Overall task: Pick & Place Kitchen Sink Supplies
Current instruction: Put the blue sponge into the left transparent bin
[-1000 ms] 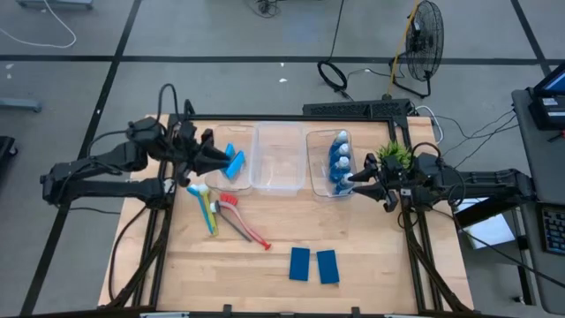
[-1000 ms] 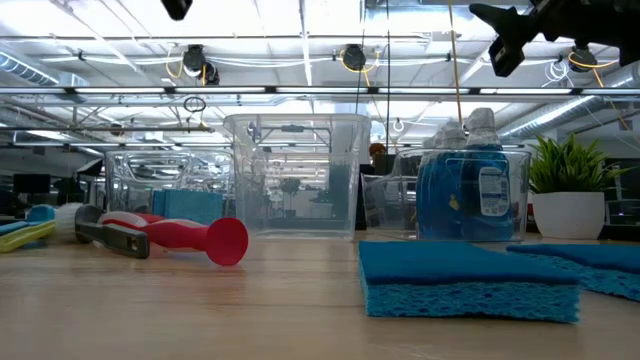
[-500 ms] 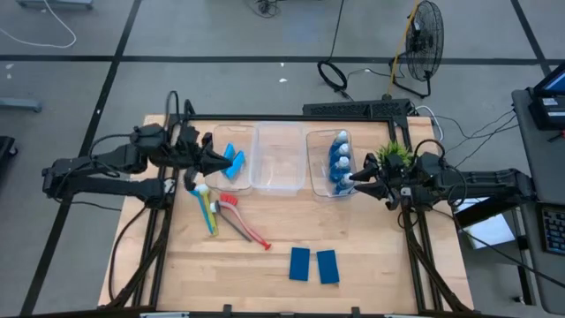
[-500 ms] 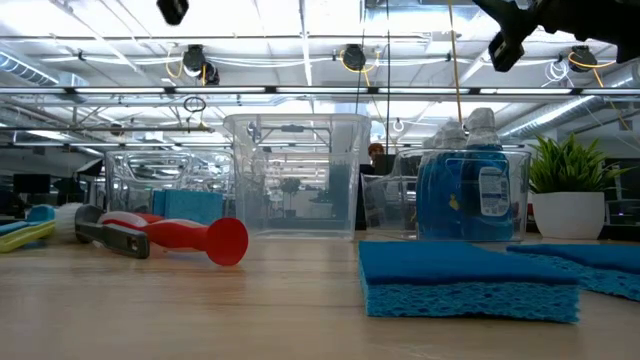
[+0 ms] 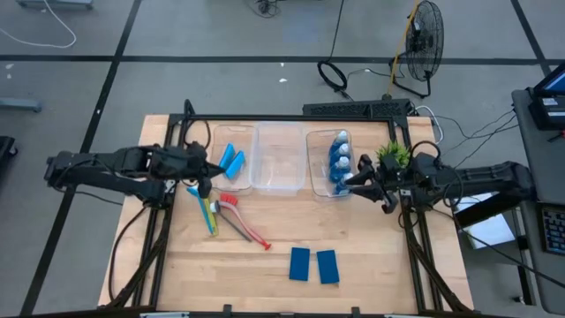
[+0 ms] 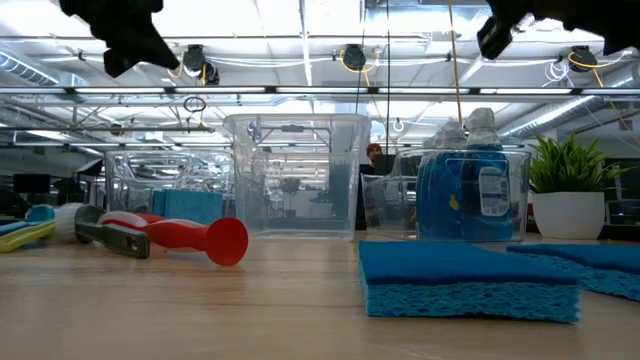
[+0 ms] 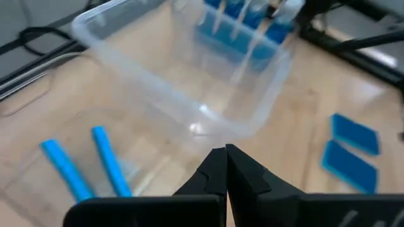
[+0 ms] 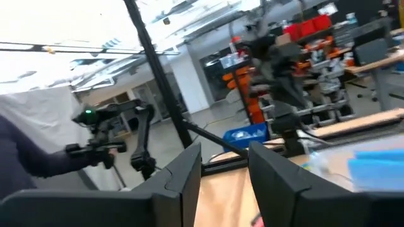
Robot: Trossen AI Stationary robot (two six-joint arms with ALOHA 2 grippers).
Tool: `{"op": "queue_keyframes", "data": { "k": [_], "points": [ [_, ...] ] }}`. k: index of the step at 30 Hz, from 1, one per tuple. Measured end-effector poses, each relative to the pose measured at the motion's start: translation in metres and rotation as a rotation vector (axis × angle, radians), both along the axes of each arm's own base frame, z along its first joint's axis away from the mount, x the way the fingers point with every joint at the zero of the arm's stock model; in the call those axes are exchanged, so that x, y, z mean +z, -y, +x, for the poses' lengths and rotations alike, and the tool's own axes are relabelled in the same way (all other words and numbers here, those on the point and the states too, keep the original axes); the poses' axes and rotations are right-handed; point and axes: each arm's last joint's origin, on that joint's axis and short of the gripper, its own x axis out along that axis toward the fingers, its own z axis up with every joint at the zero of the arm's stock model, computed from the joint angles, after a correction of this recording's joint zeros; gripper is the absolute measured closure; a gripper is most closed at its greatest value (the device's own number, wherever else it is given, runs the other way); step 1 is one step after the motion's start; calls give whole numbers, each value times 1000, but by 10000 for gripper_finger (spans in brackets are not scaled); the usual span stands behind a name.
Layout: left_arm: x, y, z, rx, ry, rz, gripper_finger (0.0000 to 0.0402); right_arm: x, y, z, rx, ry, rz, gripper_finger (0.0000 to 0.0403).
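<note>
Bare wood lies open between the brushes (image 5: 225,216) and two sponges (image 5: 314,265); three bins (image 5: 277,159) wall the far edge.

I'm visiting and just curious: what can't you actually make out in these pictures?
- Bottles: in the low view the front bottle hides those behind.
- Right claw: cut off by the low view's top edge; whether it holds anything is unclear.
- Yellow-green brush's handle: cut off by the low view's left edge.
- Right wrist view: blurred, table contents unreadable.

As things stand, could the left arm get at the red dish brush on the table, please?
Probably yes. The left gripper, shut and empty, hangs high by the left bin, and the red dish brush lies in the open beside the yellow-green brush, with nothing over it.
</note>
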Motion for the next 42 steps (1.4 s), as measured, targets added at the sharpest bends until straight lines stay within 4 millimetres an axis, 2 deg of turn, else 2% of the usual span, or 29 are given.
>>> {"op": "queue_keyframes", "data": {
  "k": [9,17,25,34,42],
  "points": [
    [-11,-1,-10,85,-147,25,401,23,-21,19,95,-37,-33,297],
    [-17,-1,-16,108,-220,23,401,17,-43,29,76,-332,-3,301],
    [-15,-1,-14,113,-191,22,395,4,-70,34,69,-537,54,301],
    [-15,-3,-14,147,-183,5,325,-29,-103,41,108,-792,146,301],
    [-15,-3,-14,162,-179,6,226,-57,-127,44,120,-960,183,301]
  ]
}}
